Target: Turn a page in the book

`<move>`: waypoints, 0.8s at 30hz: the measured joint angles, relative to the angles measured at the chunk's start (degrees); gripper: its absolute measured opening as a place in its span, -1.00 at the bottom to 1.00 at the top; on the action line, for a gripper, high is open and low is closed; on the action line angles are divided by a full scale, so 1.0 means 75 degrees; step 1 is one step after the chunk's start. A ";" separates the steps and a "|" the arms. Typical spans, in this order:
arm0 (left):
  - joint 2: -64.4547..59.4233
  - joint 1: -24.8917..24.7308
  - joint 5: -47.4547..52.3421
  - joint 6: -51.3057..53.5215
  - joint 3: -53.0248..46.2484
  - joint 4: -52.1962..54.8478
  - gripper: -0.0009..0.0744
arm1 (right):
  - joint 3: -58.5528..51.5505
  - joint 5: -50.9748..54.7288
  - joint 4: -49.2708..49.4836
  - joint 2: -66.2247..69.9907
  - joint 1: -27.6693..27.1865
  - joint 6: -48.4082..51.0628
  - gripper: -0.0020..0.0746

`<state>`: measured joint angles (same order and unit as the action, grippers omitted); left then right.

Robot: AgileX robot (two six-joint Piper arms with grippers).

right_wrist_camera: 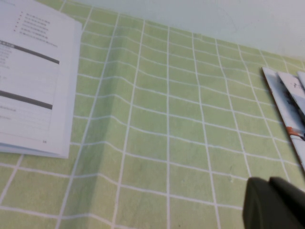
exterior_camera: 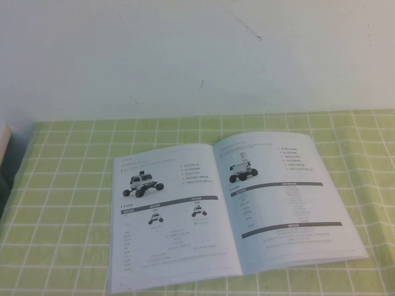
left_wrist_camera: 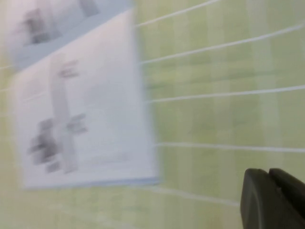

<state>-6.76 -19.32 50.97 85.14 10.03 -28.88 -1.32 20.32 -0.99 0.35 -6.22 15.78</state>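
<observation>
The book (exterior_camera: 228,209) lies open on the green checked tablecloth, showing small photos of wheeled robots and dark-headed tables. Its right-hand page (exterior_camera: 284,197) bows up a little. Neither arm shows in the high view. In the left wrist view my left gripper (left_wrist_camera: 269,172) hangs shut and empty over bare cloth, apart from the blurred book (left_wrist_camera: 86,109). In the right wrist view my right gripper (right_wrist_camera: 268,181) is shut with nothing in it, over cloth well away from the book's outer corner (right_wrist_camera: 33,95).
The green checked tablecloth (exterior_camera: 68,185) covers the table up to a pale wall (exterior_camera: 197,55). Other printed leaflets (right_wrist_camera: 290,105) lie on the cloth beyond the right gripper. A pale object (exterior_camera: 5,145) sits at the table's far left edge.
</observation>
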 joint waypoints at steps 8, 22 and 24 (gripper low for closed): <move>0.0243 0.0277 -0.4795 -0.1262 -0.0180 0.2227 -0.99 | 0.0000 0.0000 0.0000 0.0000 0.0000 -0.0013 -0.96; 0.0982 0.2708 -0.5692 -0.7083 -0.1501 0.2382 -0.99 | 0.0000 0.0000 0.0005 0.0000 0.0000 -0.0013 -0.96; 0.0982 0.2708 -0.5028 -0.7534 -0.1506 0.2382 -0.99 | 0.0000 0.0000 0.0005 0.0000 0.0000 -0.0013 -0.96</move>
<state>0.60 0.99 13.26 28.63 -1.27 -11.02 -1.32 20.32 -0.95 0.35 -6.22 15.68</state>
